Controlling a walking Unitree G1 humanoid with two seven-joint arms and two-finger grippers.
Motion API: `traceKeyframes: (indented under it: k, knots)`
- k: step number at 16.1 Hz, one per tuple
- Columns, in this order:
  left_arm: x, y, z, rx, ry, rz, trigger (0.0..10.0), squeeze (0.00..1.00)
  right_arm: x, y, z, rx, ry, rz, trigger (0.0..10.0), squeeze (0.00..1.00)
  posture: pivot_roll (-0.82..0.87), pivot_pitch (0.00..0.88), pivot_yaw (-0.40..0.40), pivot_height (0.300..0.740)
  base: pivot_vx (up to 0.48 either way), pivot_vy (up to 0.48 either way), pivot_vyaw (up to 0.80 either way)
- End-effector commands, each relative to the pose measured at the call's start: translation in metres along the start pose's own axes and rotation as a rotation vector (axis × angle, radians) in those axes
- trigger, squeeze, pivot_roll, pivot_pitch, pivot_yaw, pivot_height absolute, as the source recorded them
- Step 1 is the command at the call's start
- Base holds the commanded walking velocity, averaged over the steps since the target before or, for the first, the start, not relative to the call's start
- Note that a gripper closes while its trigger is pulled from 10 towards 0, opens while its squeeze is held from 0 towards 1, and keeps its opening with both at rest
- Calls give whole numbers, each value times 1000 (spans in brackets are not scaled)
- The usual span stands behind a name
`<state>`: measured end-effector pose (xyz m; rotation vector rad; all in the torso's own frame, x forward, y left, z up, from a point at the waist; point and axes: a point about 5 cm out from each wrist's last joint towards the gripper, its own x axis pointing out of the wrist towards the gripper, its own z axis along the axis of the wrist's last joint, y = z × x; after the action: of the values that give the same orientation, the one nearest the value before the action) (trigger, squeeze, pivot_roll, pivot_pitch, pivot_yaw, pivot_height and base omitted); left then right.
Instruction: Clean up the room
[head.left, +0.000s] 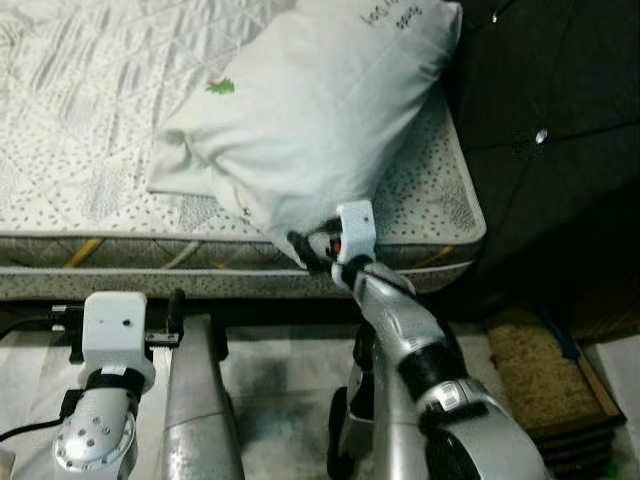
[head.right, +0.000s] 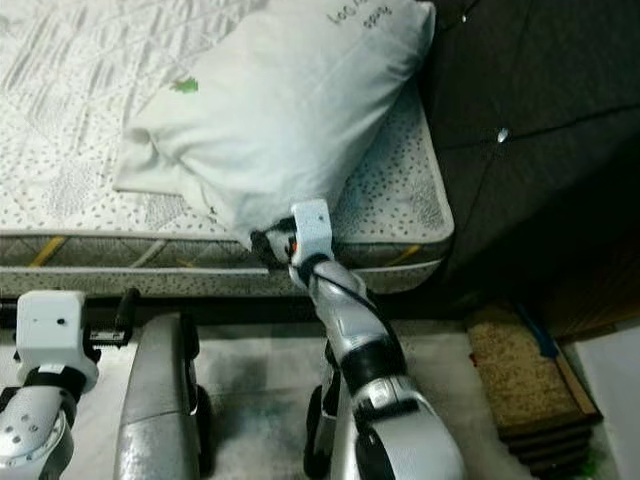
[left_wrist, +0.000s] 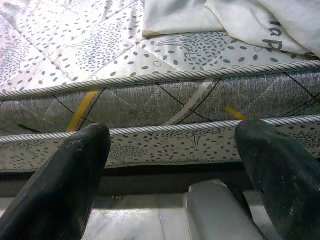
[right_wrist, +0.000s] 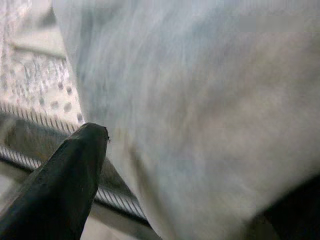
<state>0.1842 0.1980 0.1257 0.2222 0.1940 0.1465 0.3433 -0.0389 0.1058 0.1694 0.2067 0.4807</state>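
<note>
The right gripper (head.left: 318, 248) was at the near corner of a white pillow (head.left: 310, 110), at the front edge of the mattress (head.left: 90, 150). In the right wrist view one black finger (right_wrist: 70, 185) lay against the pillow fabric (right_wrist: 200, 115), which bulged between the fingers; the gripper was still open around that corner. The silver right arm (head.left: 420, 360) reached up from the lower right toward the bed.

The pillow lay diagonally across the right part of the mattress, its far end against the dark padded headboard (head.left: 540, 120) and its near corner overhanging the mattress edge. A small green mark (head.left: 221, 87) showed on its upper face, and dark lettering (head.left: 395, 15) near its far end.

The left gripper (left_wrist: 170, 165) was held low in front of the mattress side, with its two black fingers (left_wrist: 65, 175) spread well apart and nothing between them. The left wrist view showed the patterned mattress side panel (left_wrist: 150, 105) with corded seams.

A stack of brown woven mats (head.left: 545, 375) stood on the floor to the right of the bed, below the headboard.
</note>
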Motion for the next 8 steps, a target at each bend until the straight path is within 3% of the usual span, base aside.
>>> traceKeyframes:
  k: [1,2,3,8]
  knots:
    - [-1,-3,-1,3,13,-22,10000,0,5,1,6,58,-30,-32,10000,0,220,241,-107,512,0,0,0]
    - [0,-3,0,4,11,-25,10000,0,7,1,11,82,-47,-58,6941,0,222,236,-109,512,0,0,0]
    - [0,-5,-1,4,10,-27,10000,0,10,-1,18,122,-73,-98,314,0,227,232,-111,512,0,0,0]
    - [7,-5,1,-2,-2,-14,10000,0,15,-16,44,208,-187,-213,0,0,221,214,-122,512,0,0,0]
